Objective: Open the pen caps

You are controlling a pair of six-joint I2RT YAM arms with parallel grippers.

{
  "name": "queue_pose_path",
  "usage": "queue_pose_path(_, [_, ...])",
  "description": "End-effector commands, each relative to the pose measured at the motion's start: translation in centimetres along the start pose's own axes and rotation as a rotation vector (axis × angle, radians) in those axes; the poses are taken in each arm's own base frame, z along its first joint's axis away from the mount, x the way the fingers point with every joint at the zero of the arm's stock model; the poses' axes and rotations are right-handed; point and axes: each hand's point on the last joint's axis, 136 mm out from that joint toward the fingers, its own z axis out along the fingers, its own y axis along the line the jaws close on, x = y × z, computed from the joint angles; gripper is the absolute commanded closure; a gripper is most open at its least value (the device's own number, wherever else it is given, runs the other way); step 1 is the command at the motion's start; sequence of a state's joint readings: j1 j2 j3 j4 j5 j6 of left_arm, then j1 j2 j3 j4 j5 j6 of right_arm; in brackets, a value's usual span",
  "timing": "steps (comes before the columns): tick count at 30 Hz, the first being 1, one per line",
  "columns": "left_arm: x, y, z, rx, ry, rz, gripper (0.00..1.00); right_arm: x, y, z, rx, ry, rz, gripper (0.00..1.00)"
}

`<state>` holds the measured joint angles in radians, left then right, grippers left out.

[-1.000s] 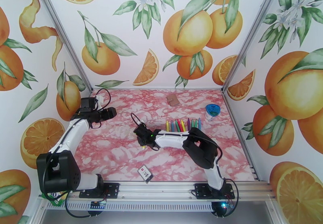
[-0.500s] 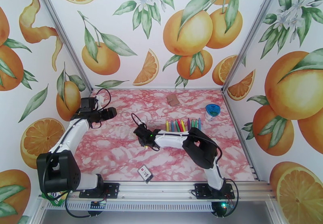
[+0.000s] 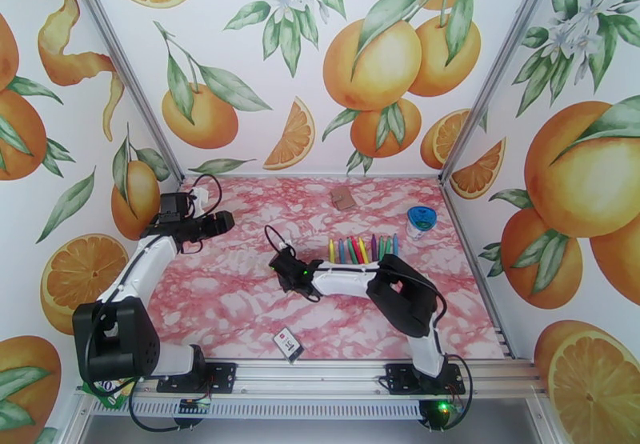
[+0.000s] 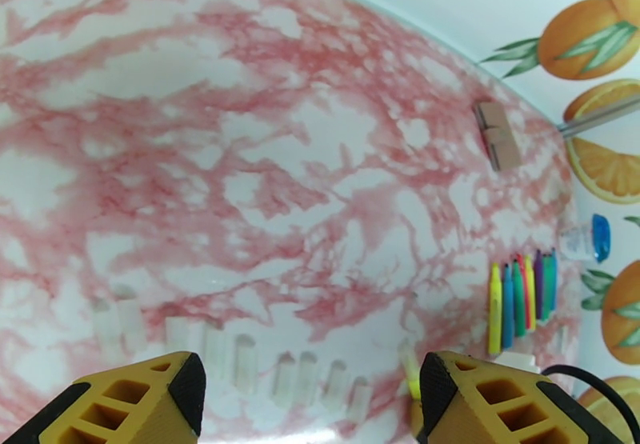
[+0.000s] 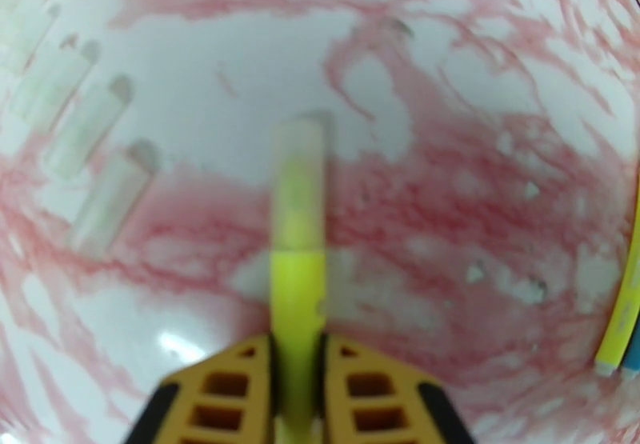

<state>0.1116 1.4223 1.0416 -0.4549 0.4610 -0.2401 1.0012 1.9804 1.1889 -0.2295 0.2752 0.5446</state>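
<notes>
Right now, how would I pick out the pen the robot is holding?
Find the pink marbled table, then the right arm's end effector near its middle. Clamped there is a yellow pen, the only one gripped, not lying in the colourful row farther back.

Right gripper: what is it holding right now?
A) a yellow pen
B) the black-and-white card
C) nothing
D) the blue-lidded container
A: in the right wrist view the right gripper has both fingers closed on a yellow pen that sticks out ahead of them.
</notes>
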Motion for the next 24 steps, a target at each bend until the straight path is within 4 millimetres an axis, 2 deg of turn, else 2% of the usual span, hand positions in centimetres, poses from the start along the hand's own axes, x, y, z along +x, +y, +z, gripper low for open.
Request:
queue_pose_path(1, [-0.8,-1.9,0.1,0.078,-0.019,0.013,0.26,-2.4,0.1,-1.9,-0.030,-0.111,-0.002,0.87])
queue_pose_path(12, [0.6,-6.5,1.3,0.280,0.021,0.017,0.26,-4.4,-1.4,-4.5,-0.110,-0.239,0.024,0.89])
queue_pose_path(24, [3.1,-12.9,4.1,0.458,0.105,0.049,0.28,-5.9,-1.8,-7.5,-0.196,-0.370,0.031,0.90])
